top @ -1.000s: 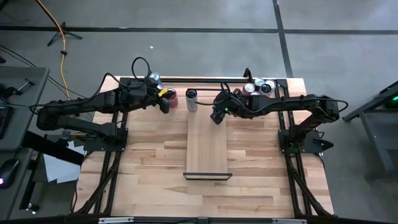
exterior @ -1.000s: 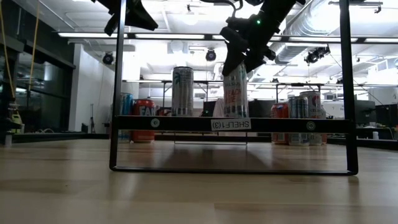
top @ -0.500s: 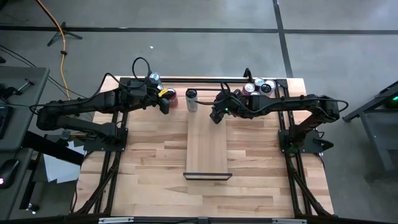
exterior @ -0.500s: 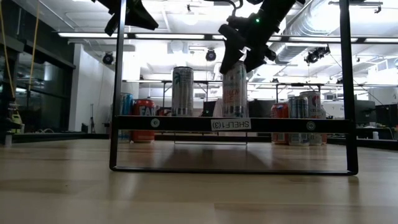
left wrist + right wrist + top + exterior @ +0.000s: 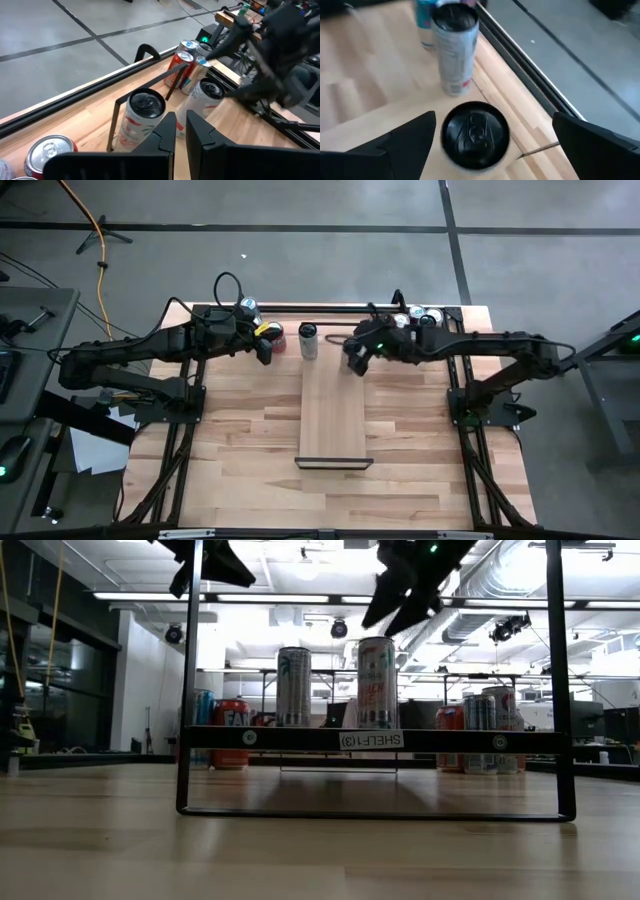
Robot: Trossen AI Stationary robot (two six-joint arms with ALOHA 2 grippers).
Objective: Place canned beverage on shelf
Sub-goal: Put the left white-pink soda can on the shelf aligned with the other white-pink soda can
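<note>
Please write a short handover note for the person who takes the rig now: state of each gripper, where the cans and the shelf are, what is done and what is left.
Right gripper: jaws open, holding nothing, above the can that stands upright on the shelf.
Left gripper: jaws shut, empty, waiting at the table's far left beside a red can.
A second can also stands on the shelf's far end.
Spare cans stand at the table's far right corner.
Done: two cans placed on the shelf.
Left: probably clear the right arm away; any further cans.
</note>
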